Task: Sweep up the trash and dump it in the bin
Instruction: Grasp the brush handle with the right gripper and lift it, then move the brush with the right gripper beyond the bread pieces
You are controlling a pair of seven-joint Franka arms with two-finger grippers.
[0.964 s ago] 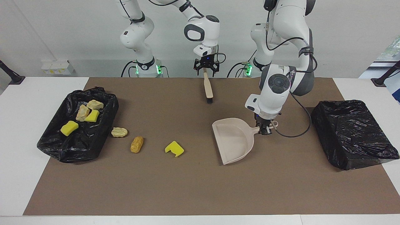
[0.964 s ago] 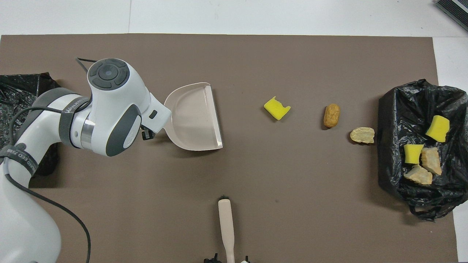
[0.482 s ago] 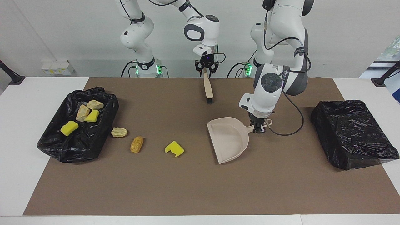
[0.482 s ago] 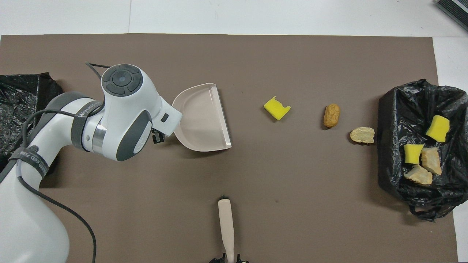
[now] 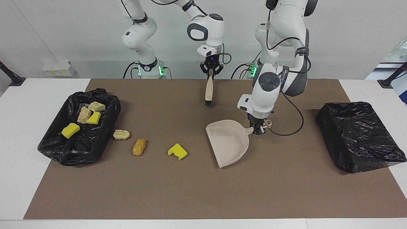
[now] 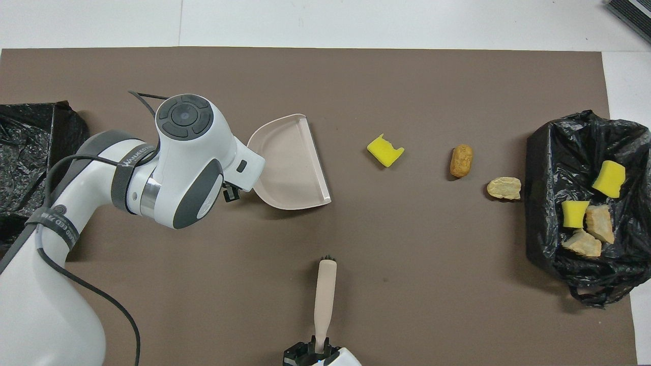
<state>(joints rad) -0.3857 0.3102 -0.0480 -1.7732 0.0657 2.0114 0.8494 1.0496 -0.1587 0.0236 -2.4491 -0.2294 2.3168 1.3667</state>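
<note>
Three pieces of trash lie on the brown mat: a yellow sponge chunk, an orange lump and a tan lump. Several more sit in the black-lined bin at the right arm's end. My left gripper is shut on the handle of the beige dustpan, whose mouth faces the sponge chunk. My right gripper is shut on the handle end of the beige brush, bristles pointing away from the robots.
A second black-lined bin stands at the left arm's end of the table, with no trash showing in it. The left arm's wrist covers its gripper in the overhead view. White table borders the mat.
The right gripper has closed on the brush handle and carried the brush a little away from the robots. The left arm has slid the dustpan toward the sponge chunk.
</note>
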